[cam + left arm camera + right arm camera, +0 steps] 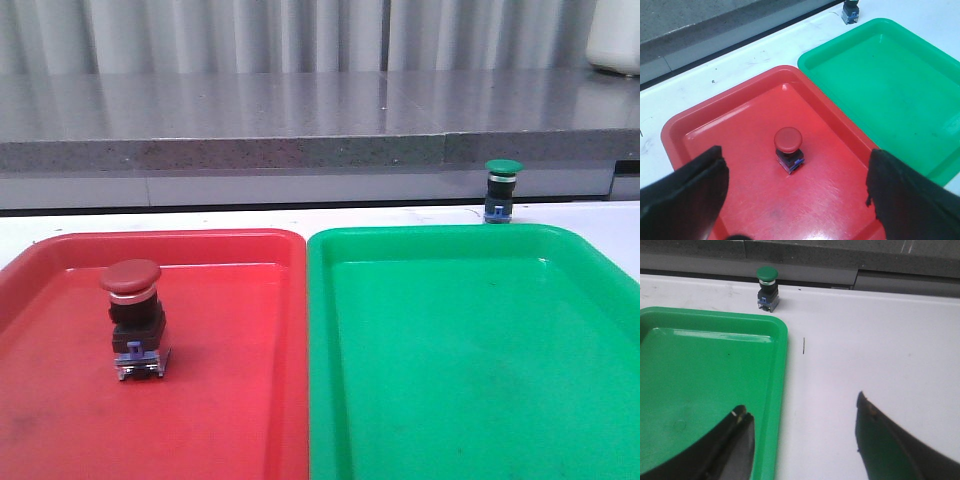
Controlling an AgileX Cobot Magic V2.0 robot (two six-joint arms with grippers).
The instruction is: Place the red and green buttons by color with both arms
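The red button stands upright inside the red tray; it also shows in the left wrist view. My left gripper is open and empty, above the red tray, with the red button beyond its fingers. The green button stands upright on the white table behind the green tray; it also shows in the right wrist view. My right gripper is open and empty over the green tray's right rim, well short of the green button. Neither arm shows in the front view.
The two trays sit side by side, red tray left, green tray right. A grey ledge runs along the table's back edge. White table lies right of the green tray, with a small dark mark.
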